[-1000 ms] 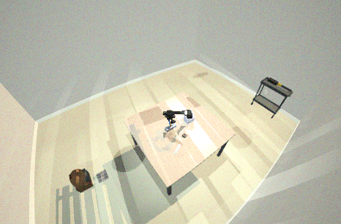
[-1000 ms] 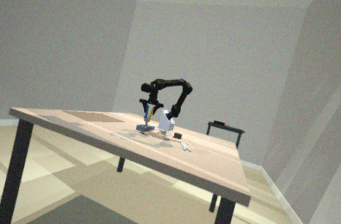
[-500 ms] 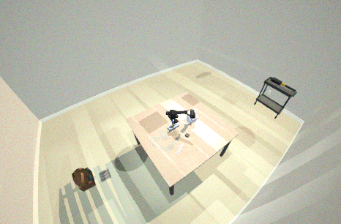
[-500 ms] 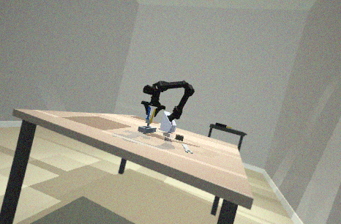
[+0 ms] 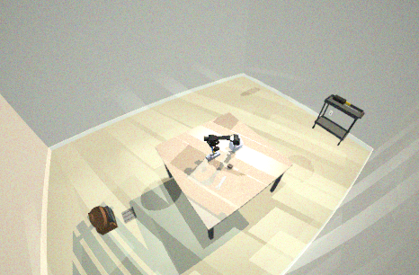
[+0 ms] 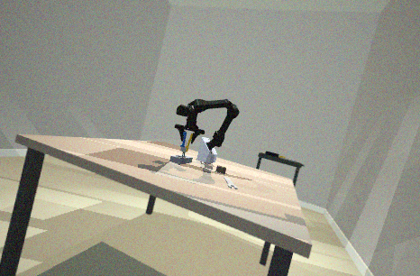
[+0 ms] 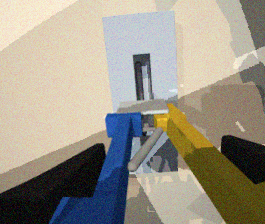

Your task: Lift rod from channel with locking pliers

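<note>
- Pincer (image 5: 216,148) (image 6: 188,136) (image 7: 163,147): fingers part-spread.
- Pincer fingers (image 6: 183,143) (image 7: 119,155): upright, blue and yellow, splayed, lower end at the grey channel block (image 5: 213,156) (image 6: 181,160) (image 7: 138,35); jaw depth unclear.
- Rod: cannot be made out for certain in the slot.
- Bench (image 5: 206,198) (image 6: 139,178): carries the block, with a small dark piece (image 5: 229,166) (image 6: 221,170) well apart.
</note>
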Controlling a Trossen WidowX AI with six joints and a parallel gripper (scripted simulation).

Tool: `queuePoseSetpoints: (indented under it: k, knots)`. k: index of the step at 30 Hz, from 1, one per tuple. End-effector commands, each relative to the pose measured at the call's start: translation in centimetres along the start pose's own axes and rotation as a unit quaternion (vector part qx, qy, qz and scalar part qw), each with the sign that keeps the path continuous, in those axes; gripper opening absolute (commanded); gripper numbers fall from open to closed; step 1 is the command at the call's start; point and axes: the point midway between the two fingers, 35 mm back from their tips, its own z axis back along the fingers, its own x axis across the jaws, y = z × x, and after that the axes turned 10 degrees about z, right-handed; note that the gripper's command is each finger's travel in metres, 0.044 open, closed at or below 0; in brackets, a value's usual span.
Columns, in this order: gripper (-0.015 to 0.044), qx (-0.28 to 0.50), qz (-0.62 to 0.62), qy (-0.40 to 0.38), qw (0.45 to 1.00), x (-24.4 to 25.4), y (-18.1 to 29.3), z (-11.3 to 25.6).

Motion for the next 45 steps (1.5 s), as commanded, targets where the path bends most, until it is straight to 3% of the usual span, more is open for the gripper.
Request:
queuePoseSetpoints:
  k: [1,45]
  knots:
    - [0.0318,0.002,0.003,-0.003,1.000,0.09,0.08,0.61]
    - [0.0318,0.021,0.004,-0.015,1.000,0.07,0.26,0.57]
